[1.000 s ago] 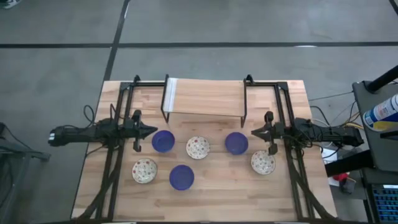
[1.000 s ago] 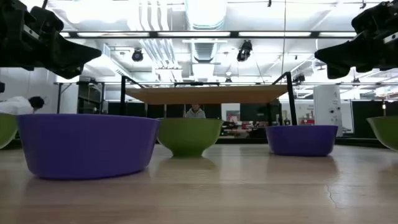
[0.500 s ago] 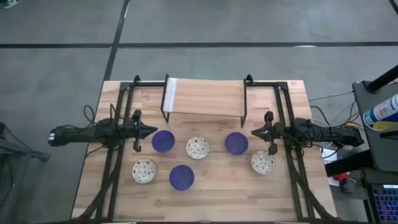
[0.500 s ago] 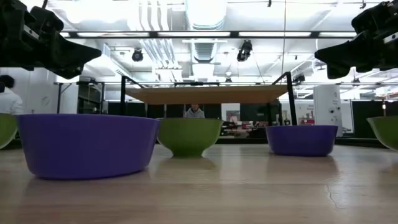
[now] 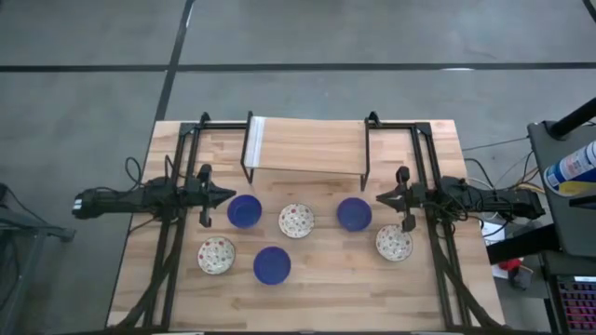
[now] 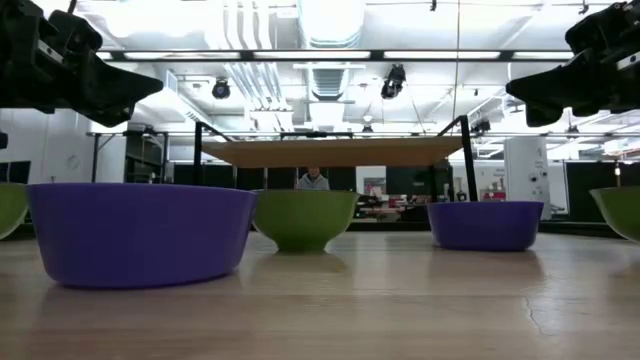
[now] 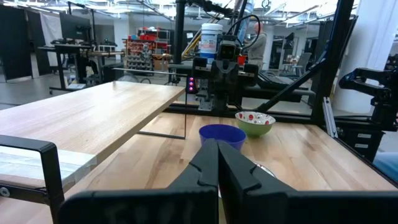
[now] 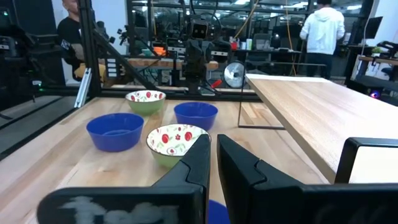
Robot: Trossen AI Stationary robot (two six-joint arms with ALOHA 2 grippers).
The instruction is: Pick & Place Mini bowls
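Six mini bowls (image 5: 296, 221) are spread mid-desk (image 5: 307, 298). The left pincer (image 5: 231, 195) and right pincer (image 5: 378, 196) are held at opposite edges, both pressed together, empty.

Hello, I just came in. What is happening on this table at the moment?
Nothing is being handled right now. Six mini bowls sit on the wooden table: three blue bowls and three speckled white bowls. The left gripper hovers at the left side, just beside a blue bowl, and the right gripper hovers at the right side, near another blue bowl. Both have their fingers shut and hold nothing. A raised wooden shelf stands at the back of the table.
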